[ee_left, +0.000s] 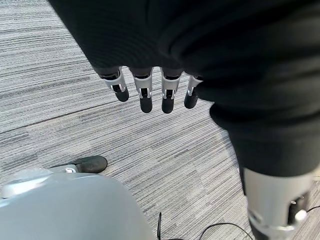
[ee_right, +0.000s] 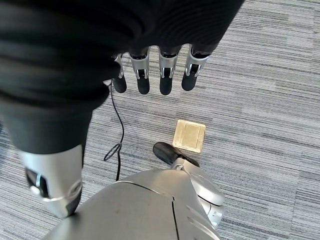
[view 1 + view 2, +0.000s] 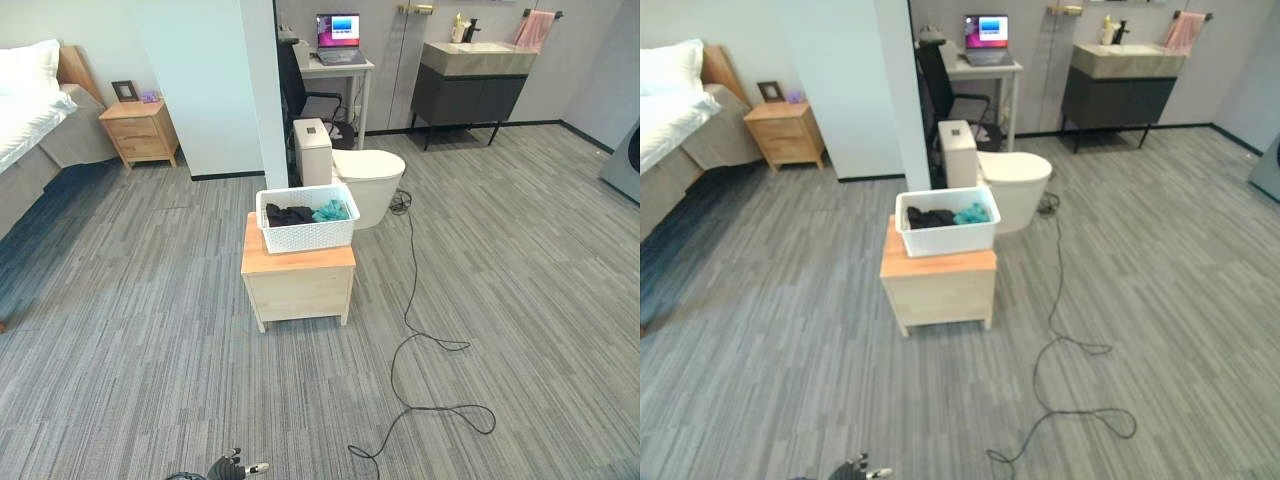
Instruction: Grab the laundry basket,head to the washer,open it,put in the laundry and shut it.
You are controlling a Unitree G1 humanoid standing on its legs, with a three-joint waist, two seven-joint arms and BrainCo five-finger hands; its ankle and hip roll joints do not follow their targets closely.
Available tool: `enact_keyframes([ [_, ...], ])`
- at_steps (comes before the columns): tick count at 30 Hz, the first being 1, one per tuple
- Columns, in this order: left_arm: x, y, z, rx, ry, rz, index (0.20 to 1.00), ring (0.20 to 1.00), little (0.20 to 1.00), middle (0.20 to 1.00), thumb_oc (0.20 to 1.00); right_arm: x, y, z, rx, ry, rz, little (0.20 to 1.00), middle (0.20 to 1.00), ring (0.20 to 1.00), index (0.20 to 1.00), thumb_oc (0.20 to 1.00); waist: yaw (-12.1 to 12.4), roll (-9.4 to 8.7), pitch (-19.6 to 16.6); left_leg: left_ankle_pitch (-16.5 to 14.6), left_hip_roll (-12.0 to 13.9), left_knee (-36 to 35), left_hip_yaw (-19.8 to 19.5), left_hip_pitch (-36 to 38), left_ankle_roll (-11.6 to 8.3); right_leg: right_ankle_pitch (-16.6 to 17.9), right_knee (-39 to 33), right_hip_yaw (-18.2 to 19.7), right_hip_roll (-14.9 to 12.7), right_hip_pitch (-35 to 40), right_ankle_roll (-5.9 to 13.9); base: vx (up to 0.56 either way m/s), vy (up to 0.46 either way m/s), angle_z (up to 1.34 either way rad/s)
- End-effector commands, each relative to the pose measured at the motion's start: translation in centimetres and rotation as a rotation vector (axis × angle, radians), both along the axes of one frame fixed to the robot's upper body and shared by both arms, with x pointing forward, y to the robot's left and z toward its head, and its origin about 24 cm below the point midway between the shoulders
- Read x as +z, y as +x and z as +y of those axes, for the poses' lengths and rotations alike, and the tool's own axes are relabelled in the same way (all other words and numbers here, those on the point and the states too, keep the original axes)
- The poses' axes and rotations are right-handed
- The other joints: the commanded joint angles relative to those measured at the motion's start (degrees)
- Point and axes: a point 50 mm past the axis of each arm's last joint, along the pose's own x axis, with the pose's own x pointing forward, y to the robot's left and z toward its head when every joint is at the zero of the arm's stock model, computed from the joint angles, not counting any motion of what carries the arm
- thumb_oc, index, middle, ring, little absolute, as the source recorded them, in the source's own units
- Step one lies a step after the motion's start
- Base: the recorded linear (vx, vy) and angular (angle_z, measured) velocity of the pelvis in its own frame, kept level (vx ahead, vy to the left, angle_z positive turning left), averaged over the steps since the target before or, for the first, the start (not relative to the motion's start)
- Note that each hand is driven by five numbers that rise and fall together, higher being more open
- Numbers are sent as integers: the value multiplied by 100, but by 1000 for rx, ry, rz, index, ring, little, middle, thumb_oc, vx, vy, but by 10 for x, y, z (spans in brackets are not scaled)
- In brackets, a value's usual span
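A white laundry basket [image 3: 306,234] stands on a low wooden cabinet [image 3: 298,285] in the middle of the room, a few steps ahead of me. Dark clothes [image 3: 288,214] and a teal piece [image 3: 331,211] lie in it. My left hand [image 3: 228,467] shows at the bottom edge of the left eye view, far from the basket. In its wrist view the left hand [image 1: 146,95] hangs over the carpet with straight fingers and holds nothing. My right hand [image 2: 166,80] hangs the same way, open and empty. A grey machine front [image 3: 625,160] shows at the right edge.
A white toilet [image 3: 368,175] stands just behind the cabinet. A partition wall [image 3: 215,90], a nightstand [image 3: 140,130] and a bed [image 3: 30,110] are at the left. A desk with a laptop [image 3: 338,40] and a vanity [image 3: 470,85] line the back. A brass floor plate [image 2: 189,135] lies by my right side.
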Motion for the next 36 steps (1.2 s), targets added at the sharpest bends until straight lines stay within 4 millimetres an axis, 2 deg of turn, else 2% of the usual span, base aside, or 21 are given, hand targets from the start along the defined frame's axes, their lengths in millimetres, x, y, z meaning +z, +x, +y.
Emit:
enact_keyframes([
  [1,1,13,-8,-12,-23,-28,1000,1000,1000,1000,1000,0,-12,-8,-3,-26,64,1000,1000,1000,1000,1000,99,-109,-23,-124,-244,78,11,-123,-57,-135,56,-604,-110,57,204,0,0,0],
  [12,0,10,-5,-10,-6,-13,1000,1000,1000,1000,1000,-1,-22,-10,-18,-30,96,1000,1000,1000,1000,1000,67,-113,-30,-155,-202,33,33,-13,-73,-192,56,-665,-114,172,212,25,3,2],
  [19,0,10,-7,-17,-19,-17,1000,1000,1000,1000,1000,1,-21,-17,-29,-53,97,1000,1000,1000,1000,1000,44,-62,-39,-184,-192,31,61,39,-59,-202,56,-629,-120,195,209,0,0,0],
  [36,0,11,-7,-14,-19,-15,1000,1000,1000,1000,1000,1,-23,-18,-24,-54,103,1000,1000,1000,1000,1000,42,-66,-13,-155,-142,31,-18,21,-101,-264,56,-666,-55,205,156,6,-11,0],
])
